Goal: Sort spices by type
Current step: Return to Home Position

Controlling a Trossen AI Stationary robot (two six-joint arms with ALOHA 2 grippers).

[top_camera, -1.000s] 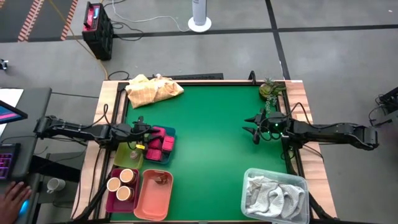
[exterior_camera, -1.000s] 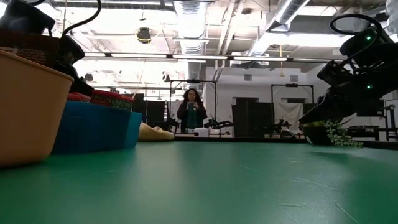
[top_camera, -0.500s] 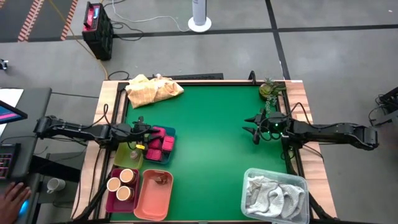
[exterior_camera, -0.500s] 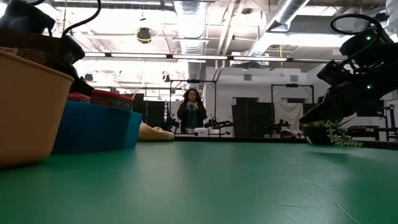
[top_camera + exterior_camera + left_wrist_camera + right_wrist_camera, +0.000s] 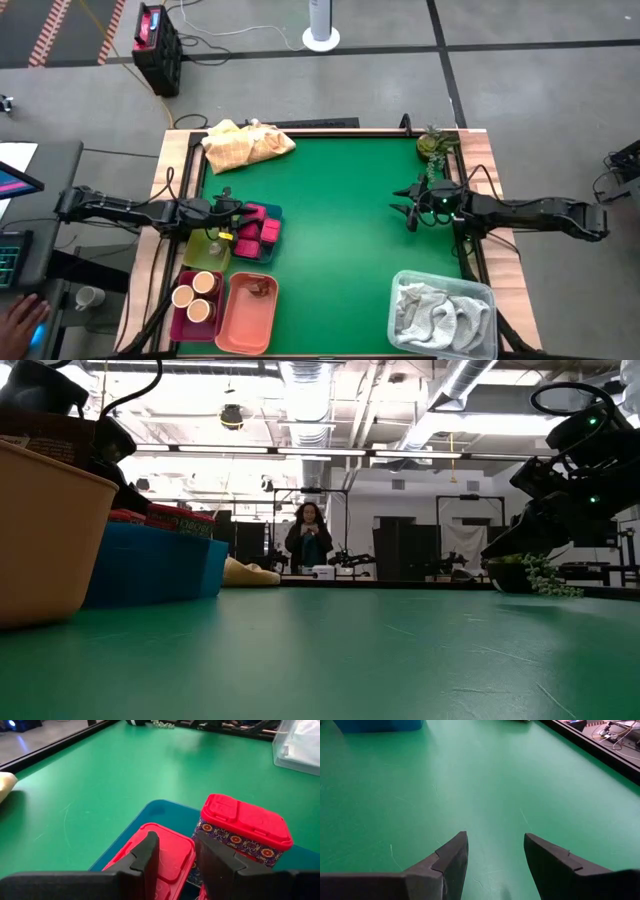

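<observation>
1. My left claw (image 5: 176, 840) sits mostly shut among the red cans (image 5: 245, 825) in the blue bin (image 5: 159, 811), by the bench's left edge.
2. My right claw (image 5: 495, 840) waits open over bare mat near the right edge.
3. Risk: if I pull away low, a finger could clip a can and tip it out.

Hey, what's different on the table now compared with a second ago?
Nothing visibly changed. The left gripper still sits mostly shut among the red cans in the blue bin, and the right gripper still waits open above the green mat.
</observation>
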